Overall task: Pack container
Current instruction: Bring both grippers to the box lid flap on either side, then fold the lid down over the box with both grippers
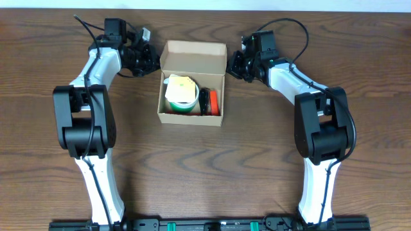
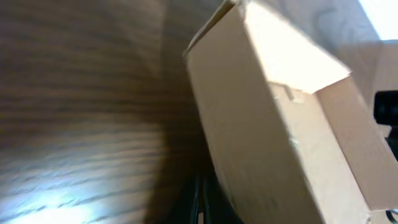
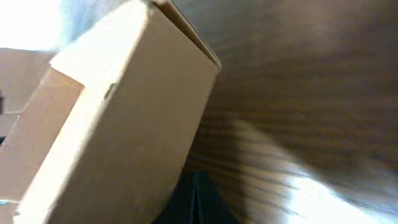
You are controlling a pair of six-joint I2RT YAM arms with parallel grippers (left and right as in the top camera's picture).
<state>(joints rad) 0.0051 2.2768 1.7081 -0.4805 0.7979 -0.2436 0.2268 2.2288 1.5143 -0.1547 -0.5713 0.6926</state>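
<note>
The container [image 1: 191,118], a brown cardboard box, stands open at the back middle of the table with its lid flap [image 1: 193,56] tilted up behind it. Inside lie a white and green cup, a black roll [image 1: 203,101] and a red block [image 1: 214,101]. My left gripper [image 1: 146,61] is shut and empty, right beside the box's back left corner. My right gripper [image 1: 235,65] is shut and empty beside the back right corner. The left wrist view shows the box wall [image 2: 273,137] close above the shut fingers [image 2: 199,208]. The right wrist view shows the same for the box [image 3: 118,137] and fingers [image 3: 196,199].
The dark wooden table [image 1: 205,167] stretches in front of the box. The two arm bases [image 1: 205,224] stand at the front edge. Cables [image 1: 289,25] loop above both wrists at the back.
</note>
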